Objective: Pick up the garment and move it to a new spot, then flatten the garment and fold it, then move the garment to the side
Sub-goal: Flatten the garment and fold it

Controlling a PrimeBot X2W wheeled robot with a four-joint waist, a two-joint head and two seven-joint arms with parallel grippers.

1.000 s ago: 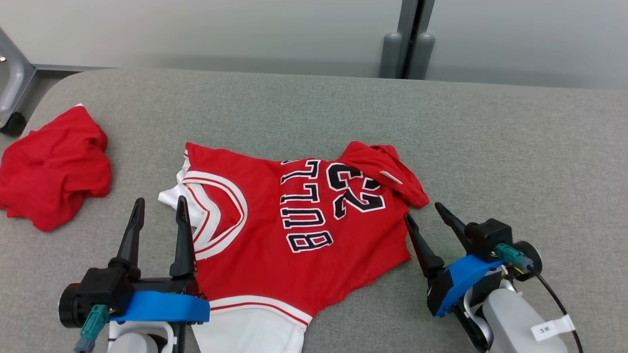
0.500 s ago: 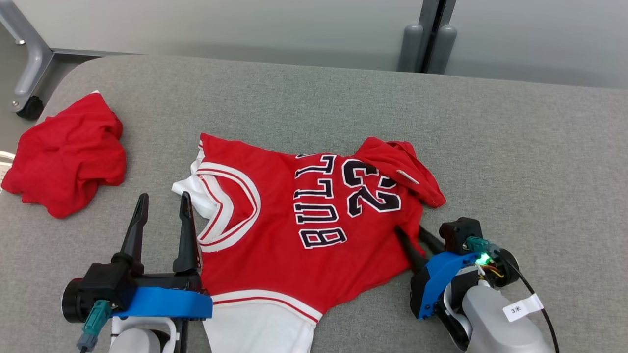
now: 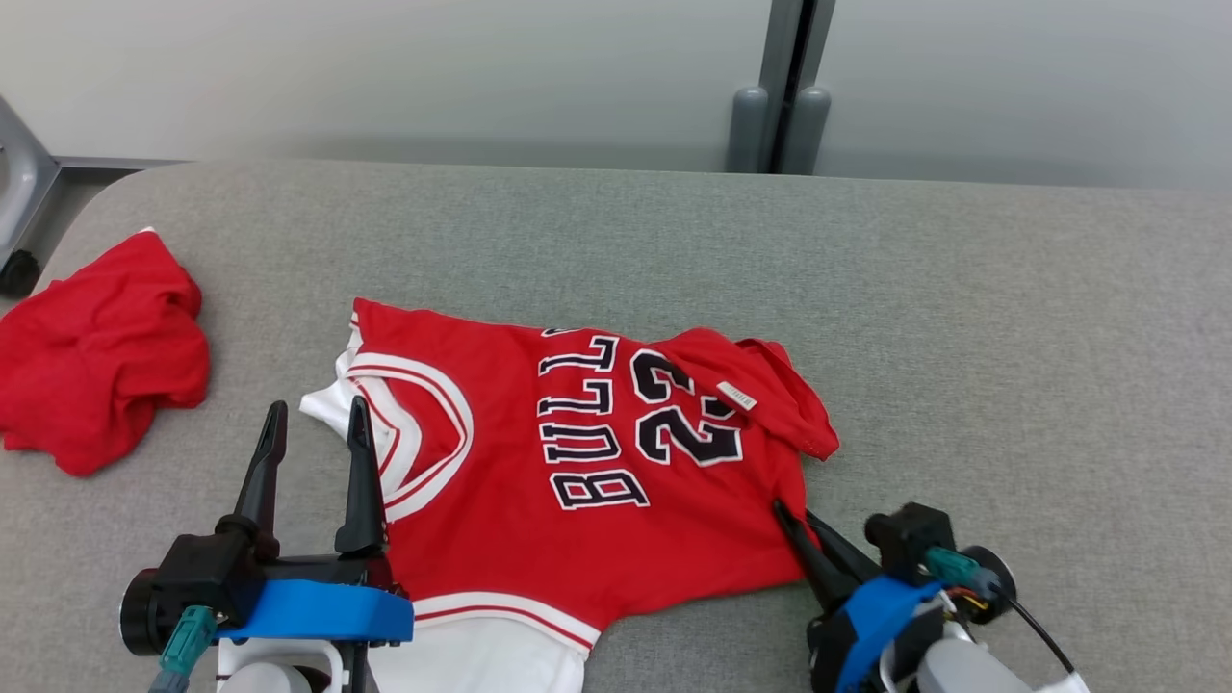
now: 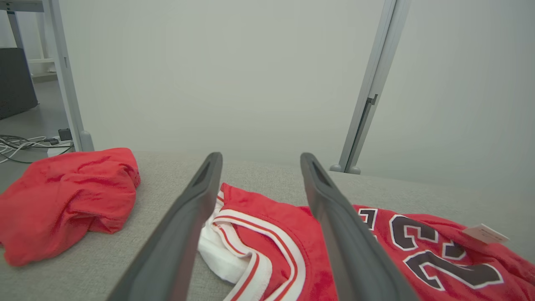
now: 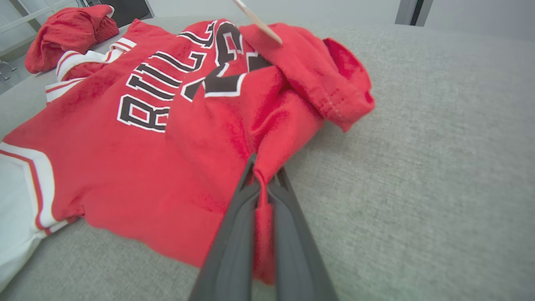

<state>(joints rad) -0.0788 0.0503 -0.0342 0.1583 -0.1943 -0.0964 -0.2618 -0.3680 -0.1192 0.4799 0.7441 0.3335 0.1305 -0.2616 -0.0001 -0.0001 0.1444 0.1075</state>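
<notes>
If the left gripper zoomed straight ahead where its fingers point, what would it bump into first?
Either the jersey or the pale panel behind the table: both are ahead of the open left gripper. The gripper is held above the jersey, but its exact height is hard to judge, so it might skim over the cloth.

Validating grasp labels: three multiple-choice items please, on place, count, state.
1. Where does the crumpled plain red cloth lie from the red Bulls jersey with white trim?
A) robot's left B) robot's right C) on top
2. How many red fabric items lie on the grey fabric table?
A) one B) two C) three
3. The right claw is:
A) open B) shut on nothing C) shut on the jersey's edge
Key: 1A, it lies apart at head view's left; 2B, cloth plus jersey; 3C, red fabric pinched between fingers.
</notes>
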